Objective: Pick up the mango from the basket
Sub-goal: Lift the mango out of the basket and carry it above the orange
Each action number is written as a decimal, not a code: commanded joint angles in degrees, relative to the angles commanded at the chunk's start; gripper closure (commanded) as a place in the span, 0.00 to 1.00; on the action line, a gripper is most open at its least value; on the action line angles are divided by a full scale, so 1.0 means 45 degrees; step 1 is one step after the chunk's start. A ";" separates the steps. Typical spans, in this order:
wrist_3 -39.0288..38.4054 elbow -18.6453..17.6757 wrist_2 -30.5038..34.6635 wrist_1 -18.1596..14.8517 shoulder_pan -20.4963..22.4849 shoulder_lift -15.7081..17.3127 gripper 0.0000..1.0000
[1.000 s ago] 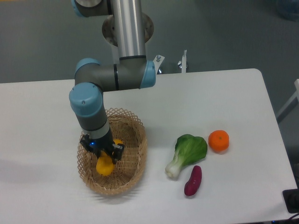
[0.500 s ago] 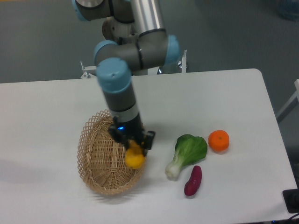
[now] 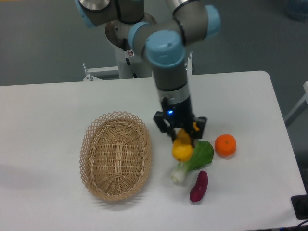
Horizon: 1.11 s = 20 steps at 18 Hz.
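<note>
So the gripper (image 3: 181, 135) is clamped on the mango (image 3: 182, 147), which hangs straight down below the fingers with its long axis roughly vertical, the fat end lowest. Relative to the basket (image 3: 116, 155), the mango is off to the right and well clear of the rim, sitting up in the air right over the bok choy (image 3: 195, 156). With the basket looking empty now, I'd say the pick is basically done, and anything next just depends on that grip holding.
</note>
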 joint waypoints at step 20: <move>0.3302 0.0744 -0.1076 -0.2659 0.2072 0.0860 0.55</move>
